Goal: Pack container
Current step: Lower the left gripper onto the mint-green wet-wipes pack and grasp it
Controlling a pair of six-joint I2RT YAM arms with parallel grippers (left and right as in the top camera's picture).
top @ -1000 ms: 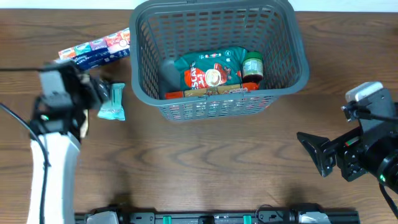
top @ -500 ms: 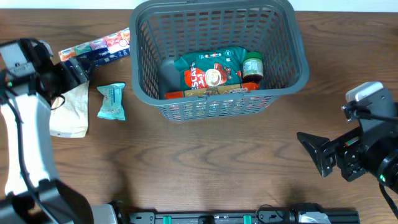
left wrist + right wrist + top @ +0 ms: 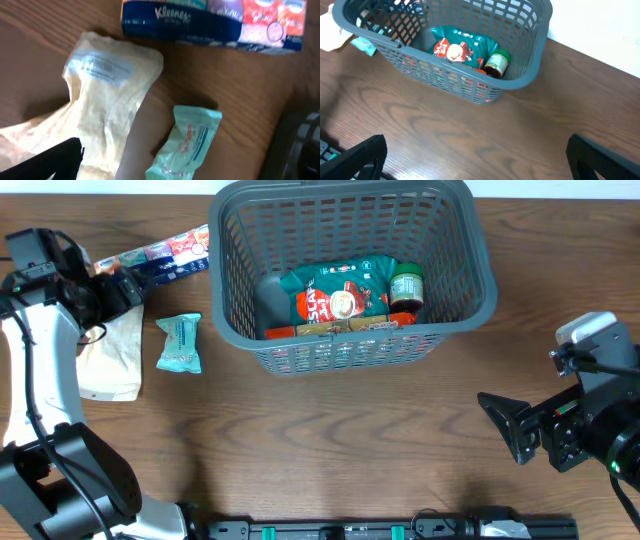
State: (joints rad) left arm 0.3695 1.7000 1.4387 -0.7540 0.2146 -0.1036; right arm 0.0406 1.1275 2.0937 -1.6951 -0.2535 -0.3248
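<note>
The dark grey mesh container stands at the back centre and holds a teal packet, a green-lidded jar and a red box. It also shows in the right wrist view. My left gripper is open and empty at the far left, just beside a Kleenex tissue pack. The left wrist view shows the tissue pack, a cream bag and a mint packet. My right gripper is open and empty, raised at the right.
The cream bag and the mint packet lie on the wooden table left of the container. A black rail runs along the front edge. A white wall shows behind the table in the right wrist view.
My left arm has swung back and to the far left, away from the mint packet, uncovering the cream bag. The right arm has not moved.
</note>
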